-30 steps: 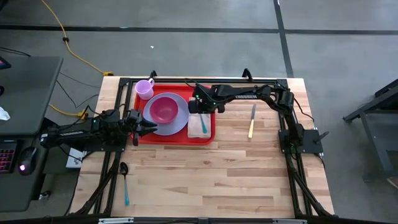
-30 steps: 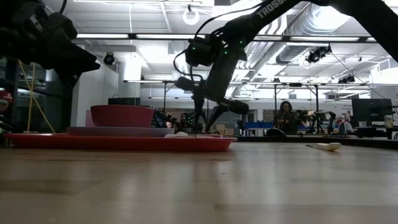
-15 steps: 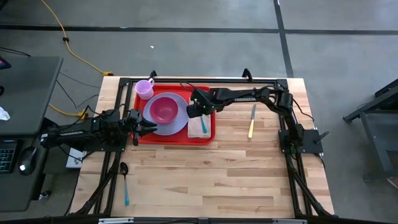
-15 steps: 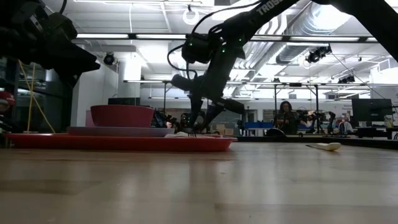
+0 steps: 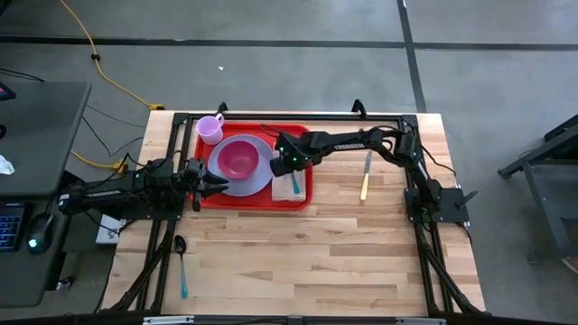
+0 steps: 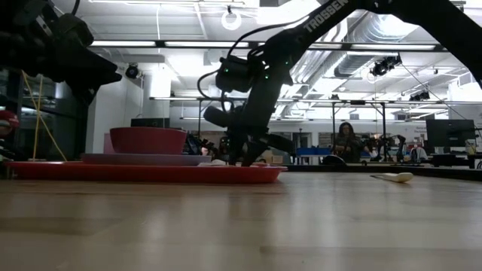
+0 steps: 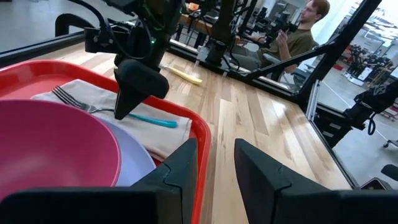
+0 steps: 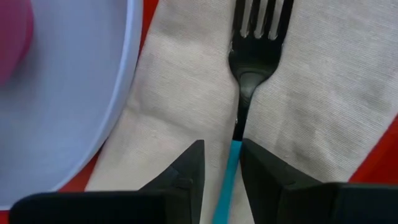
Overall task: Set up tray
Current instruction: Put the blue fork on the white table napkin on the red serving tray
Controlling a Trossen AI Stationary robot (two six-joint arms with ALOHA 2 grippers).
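The red tray point(image 5: 257, 202) lies at the table's far left. On it rest a lavender plate point(image 5: 263, 177) holding a pink bowl point(image 5: 237, 160), and beside that a beige napkin point(image 5: 289, 187). A fork point(image 8: 254, 43) with a black head and teal handle lies flat on the napkin point(image 8: 186, 81). My right gripper point(image 8: 222, 146) stands over it, pointing down, part open around its handle; the left wrist view shows this right gripper point(image 7: 124, 107) and the fork point(image 7: 87, 104) too. My left gripper point(image 7: 216, 146) hovers by the tray's left edge point(image 5: 219, 186) with a narrow gap, touching nothing. My right gripper has the fork's handle point(image 8: 237, 148), where the black neck meets the teal part, between its two open fingers point(image 8: 186, 180), not yet held. The fingers come from above, pointing down, and lie across the handle. The fork lies level on the napkin, its tines point(image 7: 62, 93) and its handle end point(image 7: 163, 122) both down.
A pink cup point(image 5: 209, 128) stands at the tray's far left corner. A knife with a yellow handle point(image 5: 365, 178) lies on the wood right of the tray. A teal-handled spoon point(image 5: 181, 262) lies near the left edge. A person sits in the room beyond the table point(image 7: 298, 37).
My right gripper has come down and shifted slightly toward the table's left and near edges, closing a little around the handle of the fork lying on the napkin.
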